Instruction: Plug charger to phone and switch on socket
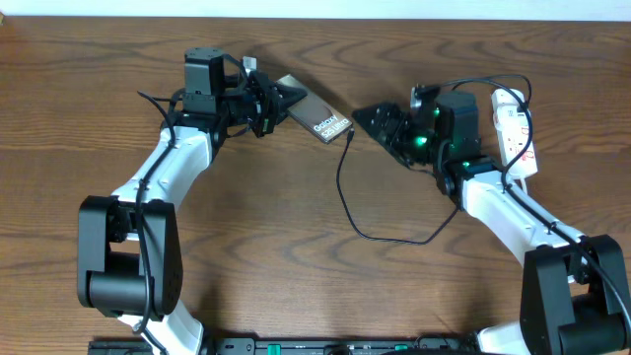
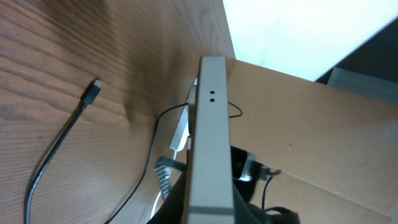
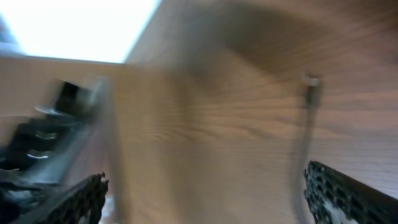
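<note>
- Table (image 1: 296,256): brown wood-grain top, matt, with lengthwise streaks.
- Phone (image 1: 317,118): slim dark rectangular slab with a brownish screen and white lettering. It sits upper centre of the table, slanting from the left arm toward the middle. In the left wrist view its pale, smooth edge (image 2: 208,137) shows end-on, with two small holes.
- Left gripper (image 1: 284,99): black, pinched on the phone's near end. Whether the far end rests on the wood cannot be told.
- Charger (image 1: 347,202): long thin black cable, glossy and round. It loops in an open curve across the middle of the table. Its small connector tip (image 1: 350,133) lies flat on the wood just beside the phone's far corner, apart from it in the left wrist view (image 2: 93,87).
- Right gripper (image 1: 380,120): black, spread wide and holding nothing. Its ribbed fingers (image 3: 333,190) show in a heavily blurred right wrist view, with the cable tip (image 3: 311,81) ahead, nearer the right-hand finger.
- Socket (image 1: 515,123): white elongated plastic strip with a rounded end and small red marks, at the far right beside the right arm.
</note>
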